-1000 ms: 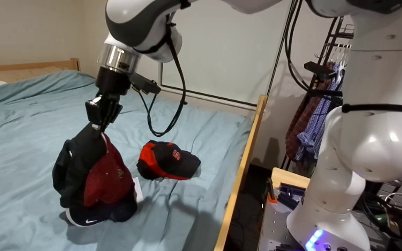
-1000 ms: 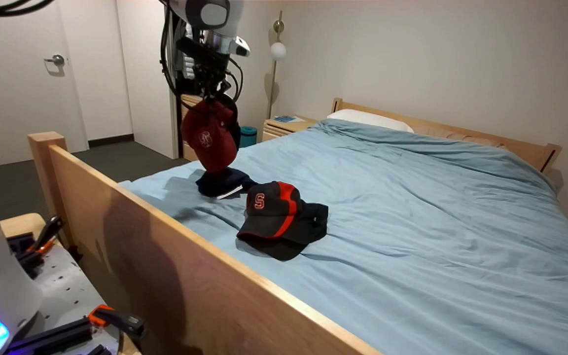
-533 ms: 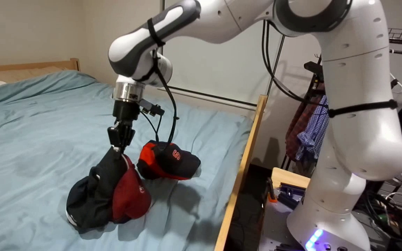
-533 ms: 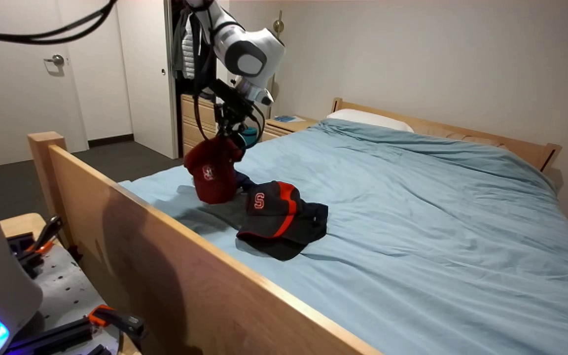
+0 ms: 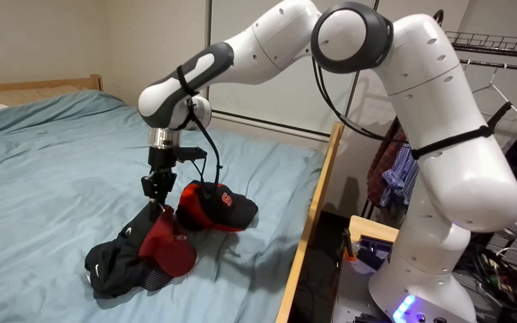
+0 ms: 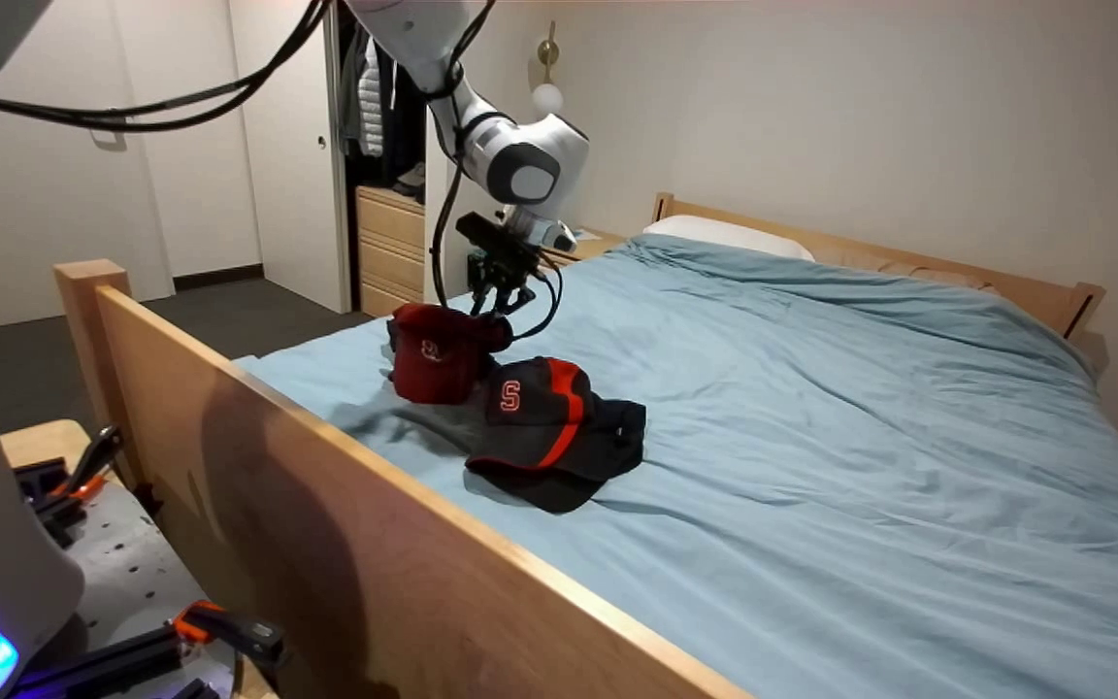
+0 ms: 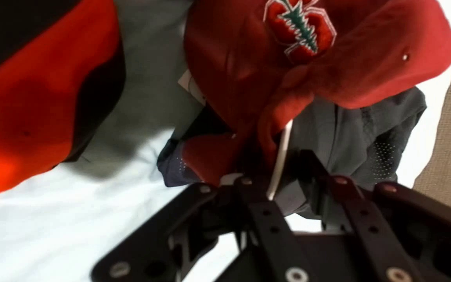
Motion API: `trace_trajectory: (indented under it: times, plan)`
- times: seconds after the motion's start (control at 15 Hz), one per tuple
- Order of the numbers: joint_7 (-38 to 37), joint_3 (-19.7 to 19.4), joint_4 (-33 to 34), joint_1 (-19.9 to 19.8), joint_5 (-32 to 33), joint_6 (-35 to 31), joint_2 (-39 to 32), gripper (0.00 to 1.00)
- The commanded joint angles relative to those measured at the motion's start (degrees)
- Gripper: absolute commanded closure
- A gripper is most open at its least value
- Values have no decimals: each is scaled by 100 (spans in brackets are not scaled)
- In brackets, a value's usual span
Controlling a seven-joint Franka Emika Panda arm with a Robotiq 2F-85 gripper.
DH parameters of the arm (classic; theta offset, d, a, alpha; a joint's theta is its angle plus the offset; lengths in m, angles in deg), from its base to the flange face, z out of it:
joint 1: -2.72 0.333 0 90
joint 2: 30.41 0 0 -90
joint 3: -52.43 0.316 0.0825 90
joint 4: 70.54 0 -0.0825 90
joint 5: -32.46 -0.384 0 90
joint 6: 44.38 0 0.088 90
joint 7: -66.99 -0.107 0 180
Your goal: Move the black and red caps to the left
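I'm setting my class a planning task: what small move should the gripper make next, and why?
I'd probably have the gripper spread its jaws wider before lifting: the dark red baseball cap and black baseball cap appear supported from below on the blue bedding, while their raised cloth lies at the jaws, perhaps pinched.

Dark red cap slumps against black cap near black-and-red cap.

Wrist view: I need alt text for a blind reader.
A gripper reaches from the bottom to a bunched dark red cap bearing a tree emblem, with a dark grey cap partly hidden behind it; whether the gripper holds either is unclear. At left, a red-and-black cap, cut off by the frame, lies on pale bedding.
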Motion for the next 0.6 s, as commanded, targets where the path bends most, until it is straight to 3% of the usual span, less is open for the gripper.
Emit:
trace_trajectory:
  times: [0.0, 0.33, 0.53]
  plan:
    - [-603, -52, -90, 106, 471, -318, 255, 34]
    - [-1913, -450, -862, 302, 1148, -484, 1367, 3]
    - [-2607, -728, -1375, 325, 1760, 249, 2073, 0]
